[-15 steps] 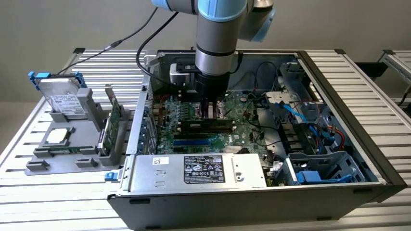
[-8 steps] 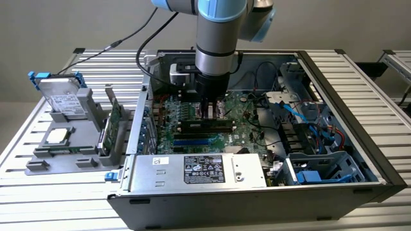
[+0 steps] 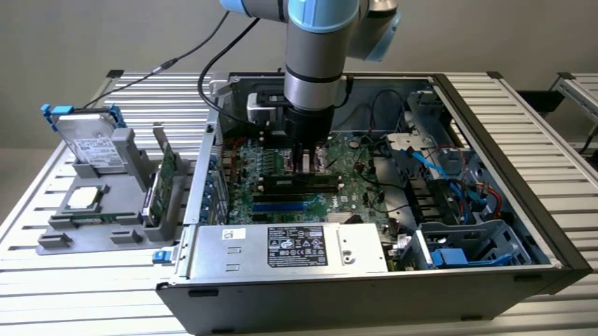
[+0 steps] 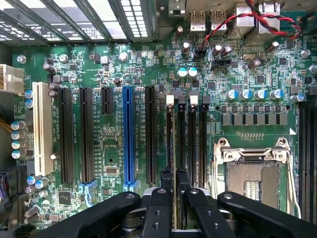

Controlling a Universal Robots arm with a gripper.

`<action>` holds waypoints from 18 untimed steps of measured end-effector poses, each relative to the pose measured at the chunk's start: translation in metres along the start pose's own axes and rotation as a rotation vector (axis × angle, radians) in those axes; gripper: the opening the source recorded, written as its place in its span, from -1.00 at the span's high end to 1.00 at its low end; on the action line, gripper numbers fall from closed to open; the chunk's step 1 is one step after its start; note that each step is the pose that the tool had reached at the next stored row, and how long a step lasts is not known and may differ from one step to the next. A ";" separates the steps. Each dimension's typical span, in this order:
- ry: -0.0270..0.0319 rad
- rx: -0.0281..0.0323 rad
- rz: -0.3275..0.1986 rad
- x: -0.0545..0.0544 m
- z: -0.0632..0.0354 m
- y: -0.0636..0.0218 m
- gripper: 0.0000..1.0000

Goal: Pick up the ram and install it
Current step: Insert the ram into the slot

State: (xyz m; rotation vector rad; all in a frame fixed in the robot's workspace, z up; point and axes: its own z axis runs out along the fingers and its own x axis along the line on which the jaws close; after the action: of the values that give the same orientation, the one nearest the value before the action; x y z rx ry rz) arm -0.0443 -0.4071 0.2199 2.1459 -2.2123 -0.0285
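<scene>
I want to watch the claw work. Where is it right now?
In the exterior view the claw is down inside the open computer case, just over the long black memory slots on the green motherboard.

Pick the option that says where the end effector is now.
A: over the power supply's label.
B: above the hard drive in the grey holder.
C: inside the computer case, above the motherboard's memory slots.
C: the end effector sits low inside the computer case, over the memory slots beside the CPU socket.
</scene>
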 end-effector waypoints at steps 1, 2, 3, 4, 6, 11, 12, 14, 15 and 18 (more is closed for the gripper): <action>0.0001 -0.0002 0.000 0.000 0.0000 0.0000 0.69; 0.0001 -0.0004 0.000 0.000 0.0000 0.0000 0.69; 0.0003 -0.0006 0.000 0.001 -0.0001 0.0000 0.69; 0.0003 -0.0005 0.000 0.001 -0.0001 0.0000 0.69; 0.0003 -0.0006 0.000 0.001 -0.0001 0.0000 0.69; 0.0005 -0.0011 0.000 0.002 0.0000 0.0000 0.69; 0.0004 -0.0011 0.000 0.002 0.0000 0.0000 0.69; 0.0004 -0.0011 0.000 0.002 0.0001 0.0000 0.69; 0.0004 -0.0012 0.001 0.002 0.0002 0.0000 0.69; -0.0001 -0.0012 0.005 0.001 0.0008 -0.0001 0.69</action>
State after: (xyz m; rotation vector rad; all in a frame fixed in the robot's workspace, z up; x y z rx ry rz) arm -0.0442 -0.4083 0.2191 2.1403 -2.2167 -0.0297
